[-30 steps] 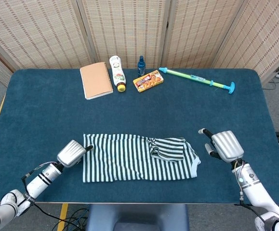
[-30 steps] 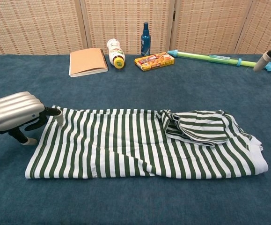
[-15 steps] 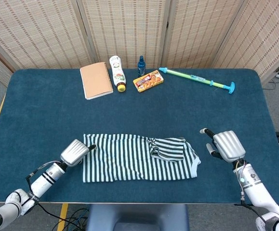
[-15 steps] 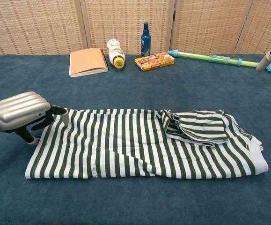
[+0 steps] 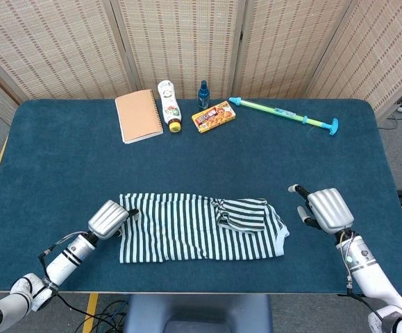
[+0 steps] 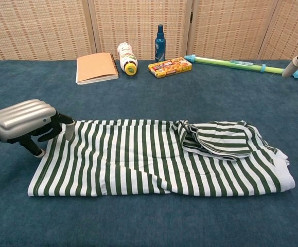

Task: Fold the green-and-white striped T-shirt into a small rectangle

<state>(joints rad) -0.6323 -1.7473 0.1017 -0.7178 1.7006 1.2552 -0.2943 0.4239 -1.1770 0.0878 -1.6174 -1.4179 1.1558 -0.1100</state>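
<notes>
The green-and-white striped T-shirt [image 5: 187, 229] [image 6: 138, 159] lies flat on the blue table as a long strip, with a bunched sleeve [image 5: 242, 214] [image 6: 218, 138] on top near its right end. My left hand [image 5: 108, 218] [image 6: 22, 119] is at the shirt's left edge. Its fingertips [image 6: 69, 131] reach over the far-left corner and the thumb is low beside the edge, with no cloth lifted. My right hand [image 5: 323, 209] hovers to the right of the shirt, apart from it, fingers spread. In the chest view only a right fingertip [image 6: 297, 62] shows at the frame's edge.
Along the table's far side lie a tan notebook [image 5: 139, 115], a white bottle [image 5: 169, 106], a small blue bottle [image 5: 203, 95], a snack box [image 5: 213, 116] and a green-and-blue toy stick [image 5: 284, 115]. The shirt lies close to the near table edge [image 5: 201, 292].
My left hand has slid right, so its fingertips now lie over the shirt's far-left corner. The right hand has shifted only slightly. The shirt has not moved.
</notes>
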